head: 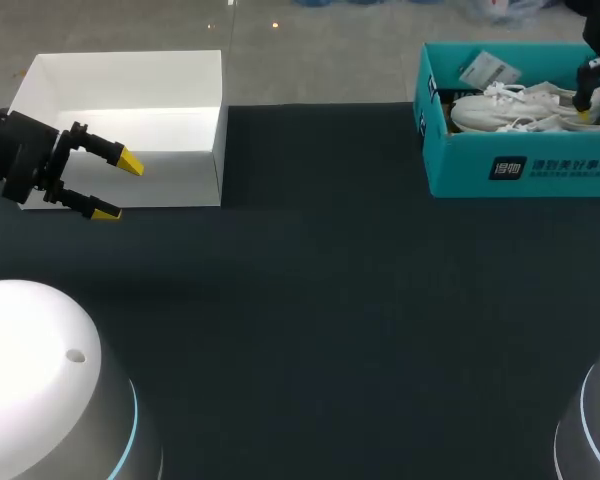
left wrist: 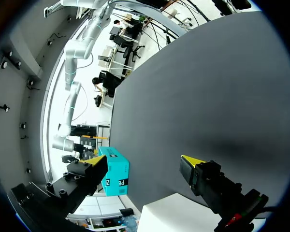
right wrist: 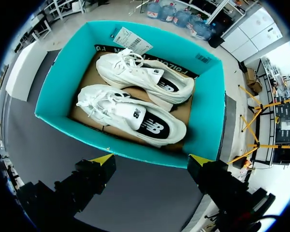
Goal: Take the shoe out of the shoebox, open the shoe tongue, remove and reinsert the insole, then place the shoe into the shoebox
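Shoebox (head: 520, 165), upper right: turquoise outside with white print, brown cardboard floor. Shoes (right wrist: 116, 108): white with white laces, black insoles bearing a white logo. Box lid (head: 130, 110), upper left: plain white. Tabletop (head: 330, 330): uniform dark charcoal. Left claw (head: 118, 188) and right claw (right wrist: 152, 159): black, yellow tips.

My left arm (head: 20, 150) comes in from the left side. My left gripper (head: 118, 188) points sideways toward the middle, its fingers (head: 128, 162) spread wide. My right gripper (right wrist: 152, 160) hangs at the far right corner, facing down, also wide apart.
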Controlling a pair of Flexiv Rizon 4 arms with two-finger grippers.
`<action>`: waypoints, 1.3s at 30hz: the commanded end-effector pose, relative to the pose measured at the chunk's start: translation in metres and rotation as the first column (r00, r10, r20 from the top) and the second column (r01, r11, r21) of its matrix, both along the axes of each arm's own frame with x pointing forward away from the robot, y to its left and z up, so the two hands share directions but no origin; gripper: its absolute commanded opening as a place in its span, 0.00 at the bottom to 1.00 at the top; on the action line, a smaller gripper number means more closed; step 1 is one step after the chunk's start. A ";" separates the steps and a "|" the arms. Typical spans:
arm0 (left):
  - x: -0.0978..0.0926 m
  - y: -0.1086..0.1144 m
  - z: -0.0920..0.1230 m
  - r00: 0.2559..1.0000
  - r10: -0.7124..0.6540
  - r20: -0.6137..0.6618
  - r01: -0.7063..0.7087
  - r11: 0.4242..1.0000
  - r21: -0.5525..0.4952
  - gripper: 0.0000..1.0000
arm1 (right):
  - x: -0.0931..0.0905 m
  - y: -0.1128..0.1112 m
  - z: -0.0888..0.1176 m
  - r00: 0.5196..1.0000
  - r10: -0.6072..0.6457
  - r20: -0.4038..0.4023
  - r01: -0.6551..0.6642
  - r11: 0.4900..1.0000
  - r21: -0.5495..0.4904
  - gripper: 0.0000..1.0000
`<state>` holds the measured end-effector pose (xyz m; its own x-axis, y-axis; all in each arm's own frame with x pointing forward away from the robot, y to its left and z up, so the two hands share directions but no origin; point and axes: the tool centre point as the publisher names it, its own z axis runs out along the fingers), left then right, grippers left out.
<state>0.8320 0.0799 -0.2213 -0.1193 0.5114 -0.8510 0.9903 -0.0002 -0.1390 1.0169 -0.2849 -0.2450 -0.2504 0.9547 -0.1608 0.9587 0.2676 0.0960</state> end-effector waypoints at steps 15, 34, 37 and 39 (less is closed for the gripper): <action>0.011 0.004 0.017 0.973 0.211 -0.092 -0.195 0.968 0.159 1.00 | -0.018 -0.007 0.004 0.996 -0.069 0.057 0.065 0.995 0.076 1.00; 0.036 0.014 0.014 0.646 0.763 -0.031 -0.751 0.642 0.155 1.00 | -0.018 -0.007 0.004 0.996 -0.069 0.057 0.065 0.995 0.076 1.00; 0.036 0.014 0.014 0.646 0.763 -0.031 -0.751 0.642 0.155 1.00 | -0.018 -0.007 0.004 0.996 -0.069 0.057 0.065 0.995 0.076 1.00; 0.036 0.014 0.014 0.646 0.763 -0.031 -0.751 0.642 0.155 1.00 | -0.018 -0.007 0.004 0.996 -0.069 0.057 0.065 0.995 0.076 1.00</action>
